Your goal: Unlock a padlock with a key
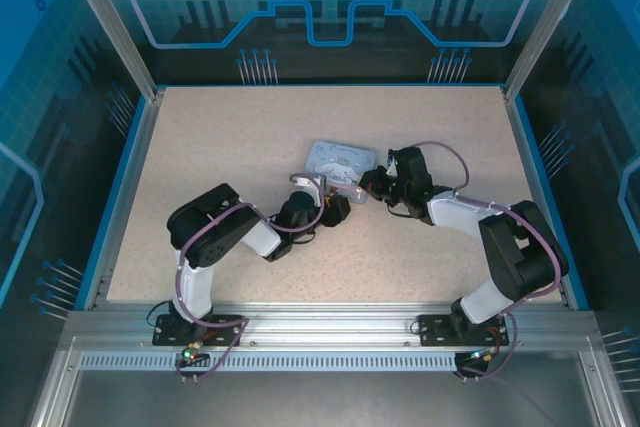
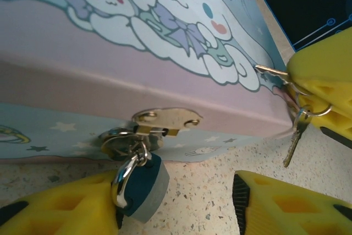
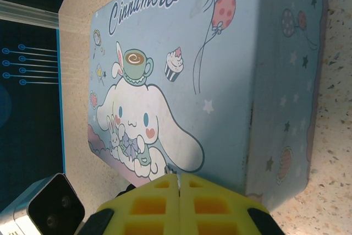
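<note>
The padlock [image 2: 142, 186], with a dark blue and grey body and a silver shackle, hangs from the metal hasp [image 2: 165, 120] on the front of the pale blue cartoon box [image 2: 143, 53]. My left gripper [image 2: 176, 193] is open around it, and the lock leans against the left yellow finger [image 2: 60, 210]. My right gripper [image 3: 179, 178] is shut on the key [image 3: 171, 169], whose tip pokes out over the box lid [image 3: 220, 64]. In the left wrist view the key [image 2: 269, 70] juts from the right gripper [image 2: 322, 81] at the box's corner. A second key [image 2: 295, 136] dangles from its ring.
The box [image 1: 340, 160] lies mid-table with both grippers, left [image 1: 335, 209] and right [image 1: 368, 185], close against its near side. The left wrist camera housing [image 3: 49, 207] shows beside the box. Speckled tabletop [image 1: 250, 137] stretches around, bounded by blue walls.
</note>
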`<state>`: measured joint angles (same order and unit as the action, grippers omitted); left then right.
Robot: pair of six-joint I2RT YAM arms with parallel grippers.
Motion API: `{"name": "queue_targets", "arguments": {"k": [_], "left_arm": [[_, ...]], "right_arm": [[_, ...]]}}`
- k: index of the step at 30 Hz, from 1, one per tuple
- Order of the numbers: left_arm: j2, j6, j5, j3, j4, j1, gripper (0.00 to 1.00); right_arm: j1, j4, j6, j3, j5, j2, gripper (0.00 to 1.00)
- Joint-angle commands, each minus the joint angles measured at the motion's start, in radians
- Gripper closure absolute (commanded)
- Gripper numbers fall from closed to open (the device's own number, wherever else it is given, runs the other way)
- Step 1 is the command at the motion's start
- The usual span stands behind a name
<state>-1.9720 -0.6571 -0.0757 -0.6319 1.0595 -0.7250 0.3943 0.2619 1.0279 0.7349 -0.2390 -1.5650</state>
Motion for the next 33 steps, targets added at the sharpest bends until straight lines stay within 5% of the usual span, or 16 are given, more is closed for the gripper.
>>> {"name": "queue_targets", "arguments": {"k": [1, 15, 33], "left_arm": [[-0.035, -0.025, -0.022, 0.023, 0.007, -0.014, 0.49], [-0.07, -0.054, -0.065, 0.036, 0.057, -0.018, 0.6], [-0.022, 0.004, -0.145, -0.007, -0.161, -0.043, 0.64]], "right_arm": [[0.009, -0.039, -0.011, 0.014, 0.008, -0.028, 1.0], [0.008, -0.044, -0.009, 0.017, 0.007, -0.026, 1.0], [0.008, -0.044, -0.009, 0.012, 0.006, -0.022, 1.0]]}}
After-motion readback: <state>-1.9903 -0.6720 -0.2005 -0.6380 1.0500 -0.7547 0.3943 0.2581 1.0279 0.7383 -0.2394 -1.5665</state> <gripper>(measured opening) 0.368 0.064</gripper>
